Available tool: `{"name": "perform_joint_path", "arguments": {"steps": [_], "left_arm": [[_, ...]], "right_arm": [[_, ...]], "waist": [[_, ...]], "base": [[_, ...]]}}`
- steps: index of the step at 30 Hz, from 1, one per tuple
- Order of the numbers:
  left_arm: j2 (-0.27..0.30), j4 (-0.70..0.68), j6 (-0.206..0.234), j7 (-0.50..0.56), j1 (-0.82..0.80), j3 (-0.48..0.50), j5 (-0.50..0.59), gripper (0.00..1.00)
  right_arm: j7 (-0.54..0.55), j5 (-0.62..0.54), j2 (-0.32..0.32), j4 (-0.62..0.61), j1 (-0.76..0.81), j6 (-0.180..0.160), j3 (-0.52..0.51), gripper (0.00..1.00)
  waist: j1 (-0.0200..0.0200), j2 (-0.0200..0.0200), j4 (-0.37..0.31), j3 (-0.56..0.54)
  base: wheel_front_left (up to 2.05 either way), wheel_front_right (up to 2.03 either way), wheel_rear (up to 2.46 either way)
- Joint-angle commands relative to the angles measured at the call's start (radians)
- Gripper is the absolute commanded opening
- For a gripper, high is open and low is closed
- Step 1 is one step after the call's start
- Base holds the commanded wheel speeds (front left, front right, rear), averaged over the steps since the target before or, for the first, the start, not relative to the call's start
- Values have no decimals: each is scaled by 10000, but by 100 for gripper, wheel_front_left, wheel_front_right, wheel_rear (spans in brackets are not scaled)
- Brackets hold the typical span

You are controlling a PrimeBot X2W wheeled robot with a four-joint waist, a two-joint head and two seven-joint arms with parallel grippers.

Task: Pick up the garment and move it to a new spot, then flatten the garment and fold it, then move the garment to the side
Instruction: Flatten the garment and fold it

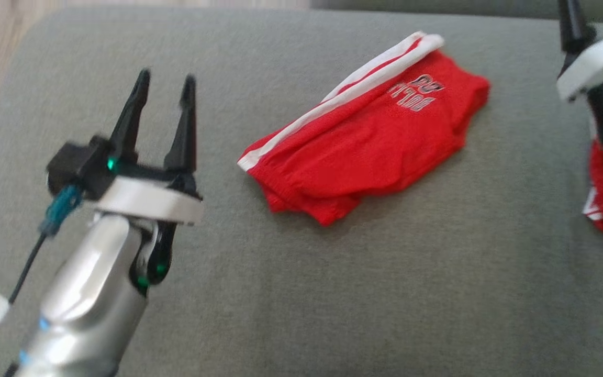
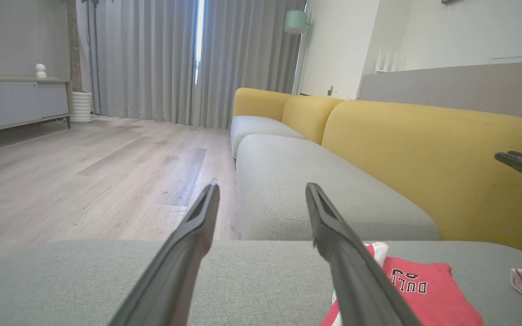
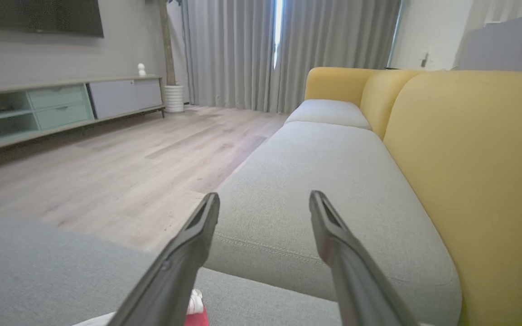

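Left gripper (image 1: pixel 167 77), lower left of the head view and nearest the lens: fingers spread, nothing between them, held clear of the grey cushion (image 1: pixel 333 303). Garment (image 1: pixel 364 141), red with white side stripes and white lettering, lies folded in a bundle on the cushion at upper centre of the frame. It is to the right of the left gripper and well apart from it; no contact. Left wrist view: garment at lower right, partly behind the right-hand finger, lettering readable in part. Right gripper (image 3: pixel 264 194): fingers spread, empty. In the head view it sits at the upper right edge, right of the garment, apart from it. Second red cloth (image 1: pixel 602 193) with white stripes at the right edge, below that gripper and partly hidden by the arm; cannot tell whether they touch. Yellow sofa (image 2: pixel 424 149) stands beyond the cushion in both wrist views.
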Motion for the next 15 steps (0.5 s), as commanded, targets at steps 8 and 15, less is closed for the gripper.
{"name": "perform_joint_path", "arguments": {"steps": [8,15], "left_arm": [[-41,-987,0,-90,1730,1724,971,100],[-655,-1059,-336,-91,3104,2421,1566,100]], "right_arm": [[-365,-3,741,-1827,2593,-9,-1119,100],[-401,-827,1975,-3287,5147,-9,-2585,100]], "waist": [[2,0,-1079,-1398],[2,0,-1316,-1999]], "base": [[0,0,0],[0,0,0]]}}
